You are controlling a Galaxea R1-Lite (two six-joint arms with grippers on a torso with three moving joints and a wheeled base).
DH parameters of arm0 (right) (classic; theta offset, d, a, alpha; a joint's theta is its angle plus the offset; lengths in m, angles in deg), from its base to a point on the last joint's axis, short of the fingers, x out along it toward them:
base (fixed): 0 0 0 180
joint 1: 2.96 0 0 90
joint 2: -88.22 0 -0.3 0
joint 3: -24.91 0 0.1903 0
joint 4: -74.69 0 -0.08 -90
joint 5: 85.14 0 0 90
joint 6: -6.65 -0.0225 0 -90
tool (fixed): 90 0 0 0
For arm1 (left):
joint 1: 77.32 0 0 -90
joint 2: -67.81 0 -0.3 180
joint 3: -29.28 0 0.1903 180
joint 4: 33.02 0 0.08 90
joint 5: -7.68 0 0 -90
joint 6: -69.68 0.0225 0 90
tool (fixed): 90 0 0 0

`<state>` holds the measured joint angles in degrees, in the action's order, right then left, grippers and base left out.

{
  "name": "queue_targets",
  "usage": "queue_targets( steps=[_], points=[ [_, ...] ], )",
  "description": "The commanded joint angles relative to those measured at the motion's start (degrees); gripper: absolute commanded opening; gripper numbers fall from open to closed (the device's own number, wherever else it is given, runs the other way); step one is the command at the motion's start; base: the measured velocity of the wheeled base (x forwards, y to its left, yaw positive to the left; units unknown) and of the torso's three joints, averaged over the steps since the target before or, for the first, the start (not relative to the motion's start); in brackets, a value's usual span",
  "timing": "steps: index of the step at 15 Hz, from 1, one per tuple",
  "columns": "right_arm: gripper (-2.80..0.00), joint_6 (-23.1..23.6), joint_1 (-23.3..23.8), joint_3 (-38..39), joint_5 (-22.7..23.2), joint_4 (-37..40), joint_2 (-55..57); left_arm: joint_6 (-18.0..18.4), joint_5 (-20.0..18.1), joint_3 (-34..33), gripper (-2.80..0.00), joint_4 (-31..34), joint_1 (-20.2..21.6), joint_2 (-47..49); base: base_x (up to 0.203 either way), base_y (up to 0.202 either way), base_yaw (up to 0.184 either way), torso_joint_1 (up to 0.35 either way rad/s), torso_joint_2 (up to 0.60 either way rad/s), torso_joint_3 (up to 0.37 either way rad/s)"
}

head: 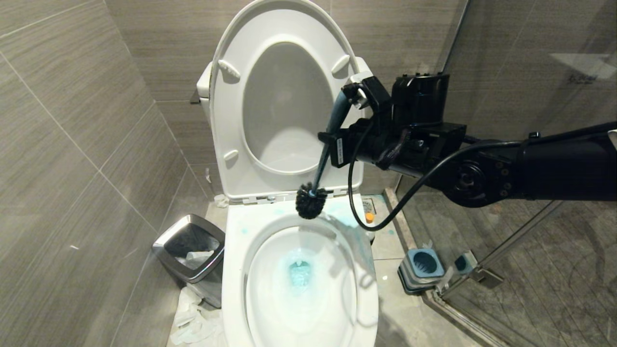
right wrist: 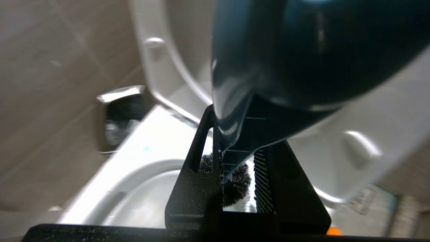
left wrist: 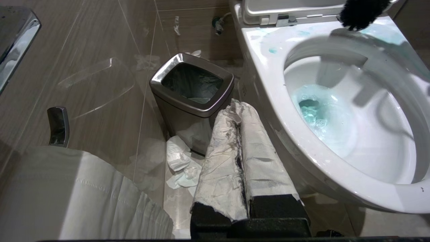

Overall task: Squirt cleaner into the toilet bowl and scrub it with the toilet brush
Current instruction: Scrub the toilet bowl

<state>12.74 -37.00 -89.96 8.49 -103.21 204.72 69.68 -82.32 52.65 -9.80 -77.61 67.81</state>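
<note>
The toilet brush was clamped by its blue-grey handle in the nearly closed right gripper, bristle head hanging just above the rear rim of the toilet bowl, where blue cleaner already pooled. The head was best lowered clear of the rim and pressed against the inner wall. The left gripper, shut and empty, was parked beside the bowl.

the right gripper grips the toilet brush by its handle. its black head hangs over the toilet bowl rear rim. blue cleaner pools in the bowl.
</note>
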Motion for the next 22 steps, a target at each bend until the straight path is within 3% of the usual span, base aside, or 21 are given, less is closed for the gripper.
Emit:
queue_targets(
  steps=[1, 7, 11, 15, 19, 22],
  points=[
    [-2.80, 0.9, 3.7, -0.3, 0.1, -0.2, 0.4, 0.0, 0.0, 0.0, -2.80, 0.0, 0.0, 0.0, 0.000, 0.000, 0.000, 0.000, 0.00, 0.000],
    [-2.80, 2.5, 9.9, 0.4, 0.1, -0.1, 1.2, 0.0, 0.0, 0.0, -2.80, 0.0, 0.0, 0.0, 0.000, 0.000, 0.000, 0.000, 0.00, 0.000],
    [-2.80, 2.5, 10.0, 3.8, 0.2, -0.4, 0.9, 0.0, 0.0, 0.0, -2.80, 0.0, 0.0, 0.0, 0.000, 0.000, 0.000, 0.000, 0.00, 0.000],
    [-2.80, 2.2, 6.4, 6.8, 0.3, -0.4, -0.9, 0.0, 0.0, 0.0, -2.80, 0.0, 0.0, 0.0, 0.000, 0.000, 0.000, 0.000, 0.00, 0.000],
    [-2.80, 1.9, 0.0, 8.3, -0.3, -0.4, -1.7, 0.0, 0.0, 0.0, -2.80, 0.0, 0.0, 0.0, 0.000, 0.000, 0.000, 0.000, 0.00, 0.000],
    [-2.80, -3.4, -5.1, 6.8, -0.8, -0.3, -1.7, 0.0, 0.0, 0.0, -2.80, 0.0, 0.0, 0.0, 0.000, 0.000, 0.000, 0.000, 0.00, 0.000]
  ],
)
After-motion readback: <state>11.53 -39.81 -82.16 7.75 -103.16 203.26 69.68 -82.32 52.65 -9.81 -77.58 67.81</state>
